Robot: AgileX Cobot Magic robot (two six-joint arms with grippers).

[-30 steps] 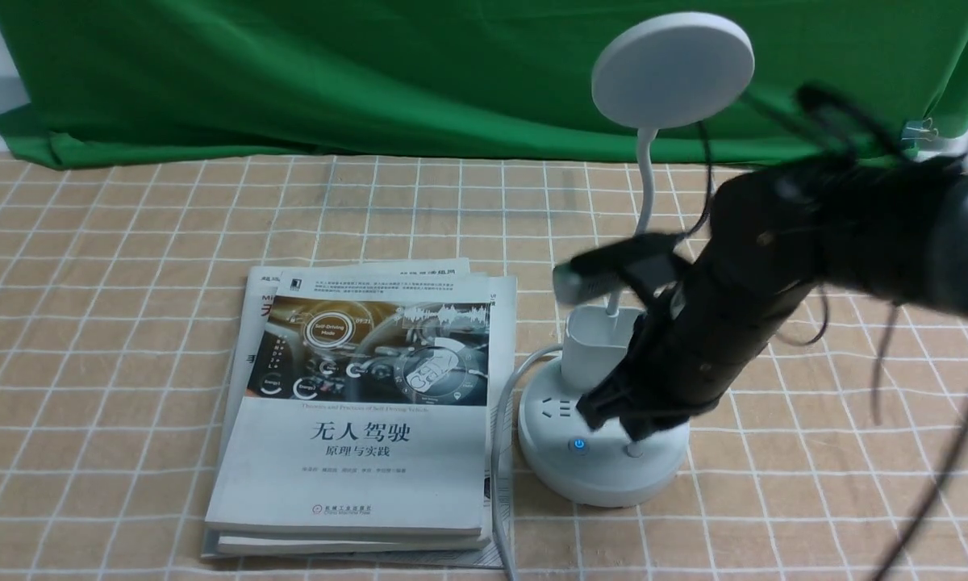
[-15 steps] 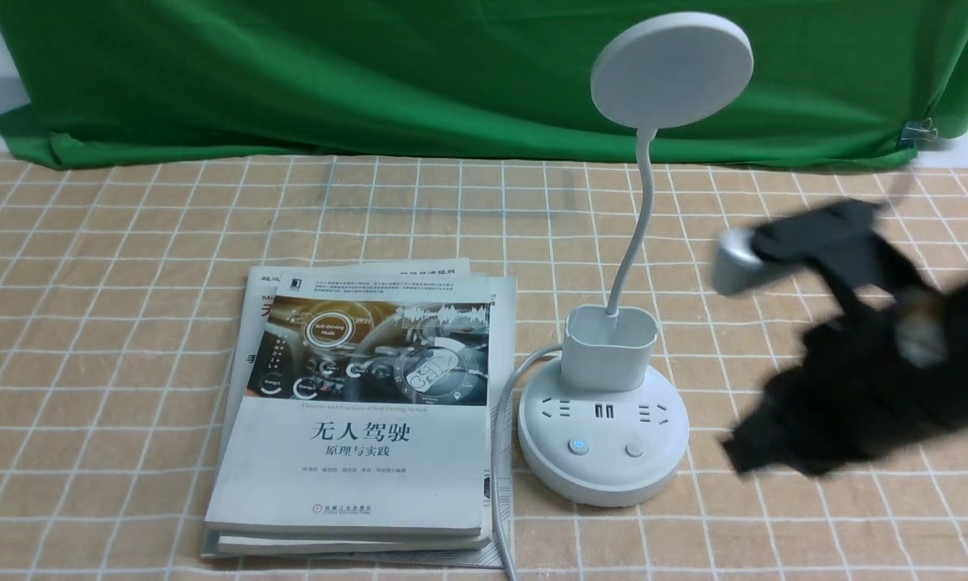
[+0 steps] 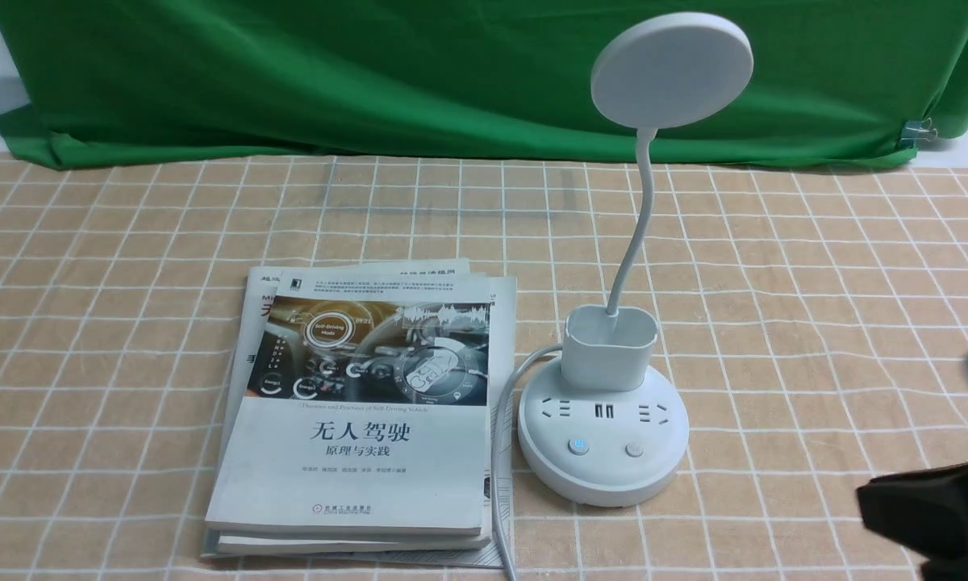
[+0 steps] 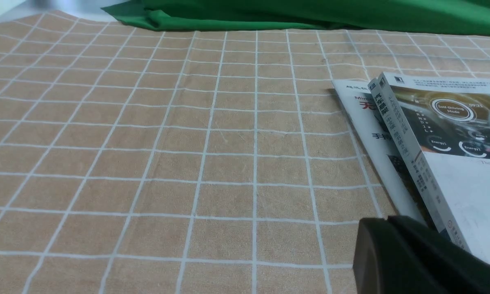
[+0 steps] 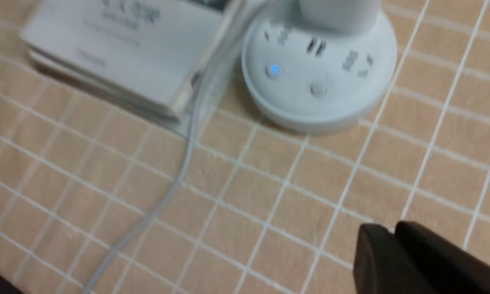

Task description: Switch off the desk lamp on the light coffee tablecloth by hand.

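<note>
Books (image 3: 355, 452) lie just left of the desk lamp (image 3: 611, 355); cord (image 3: 496, 452) between; right gripper (image 5: 394, 232) closed, well apart.

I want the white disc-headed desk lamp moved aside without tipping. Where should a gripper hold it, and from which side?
Probably the lamp's upright oval cup, approached from the robot's right. The cup's broad front and back walls suit closing jaws; the thin curved neck may flex, and stacked books and the white cable crowd the left.

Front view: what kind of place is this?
Probably a staged desk for robot trials: a green backdrop cloth hangs behind, and books lie beside the desk lamp on the light coffee tablecloth.
</note>
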